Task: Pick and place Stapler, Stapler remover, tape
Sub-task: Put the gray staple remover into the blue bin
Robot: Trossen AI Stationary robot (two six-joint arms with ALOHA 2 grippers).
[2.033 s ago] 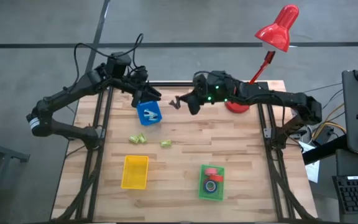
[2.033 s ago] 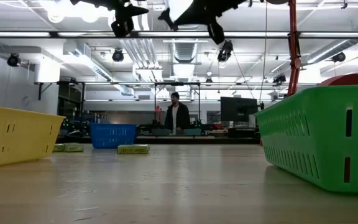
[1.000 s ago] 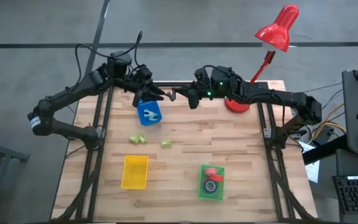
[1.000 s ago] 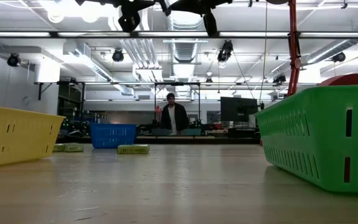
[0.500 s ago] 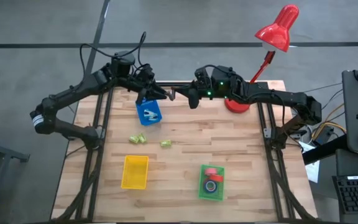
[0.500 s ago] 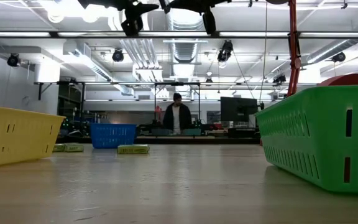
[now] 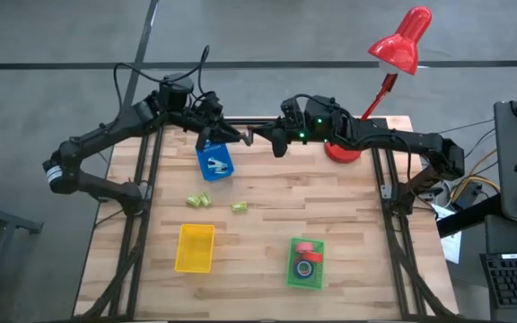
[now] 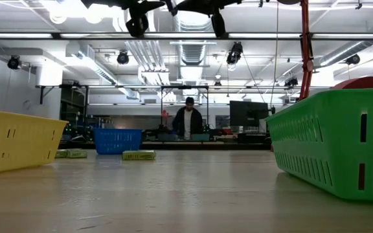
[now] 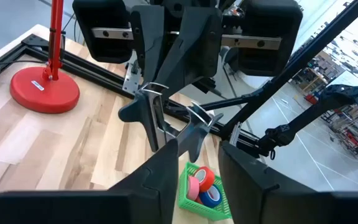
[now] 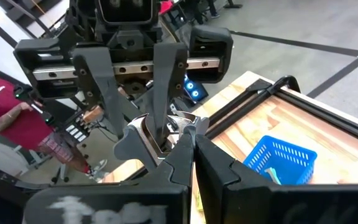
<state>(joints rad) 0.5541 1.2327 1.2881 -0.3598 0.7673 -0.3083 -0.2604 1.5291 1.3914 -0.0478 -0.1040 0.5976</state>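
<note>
The stapler remover [image 9: 166,121], a dark claw with chrome jaws, hangs in the air over the table's far edge between my two grippers [image 7: 245,136]. My right gripper [image 10: 194,146] is shut on it. My left gripper [image 9: 197,155] is open, with a finger on either side of one wing of the remover; I cannot tell whether they touch it. The red and blue tape rolls [image 7: 305,260] lie in the green tray [image 7: 293,269]. Small green items [image 7: 197,201] lie on the table. My right gripper pinches the stapler remover between its two fingers [image 9: 157,81] at the claw's middle [image 10: 166,140]. It reaches in level from the table's right side. The remover is lifted clear of the table, its wings [image 9: 132,112] spread to either side of the fingers.
The blue tray [image 7: 214,163], with a white item inside, sits below the grippers. The yellow tray [image 7: 196,247] stands near the front left. The red lamp's base [image 7: 342,151] is beside the right arm. A person [image 8: 188,122] stands in the room behind.
My right gripper has lifted the stapler remover a little, beside my left gripper, and has since held still. My left arm has edged slightly toward it. The person in the background has walked to the right.
</note>
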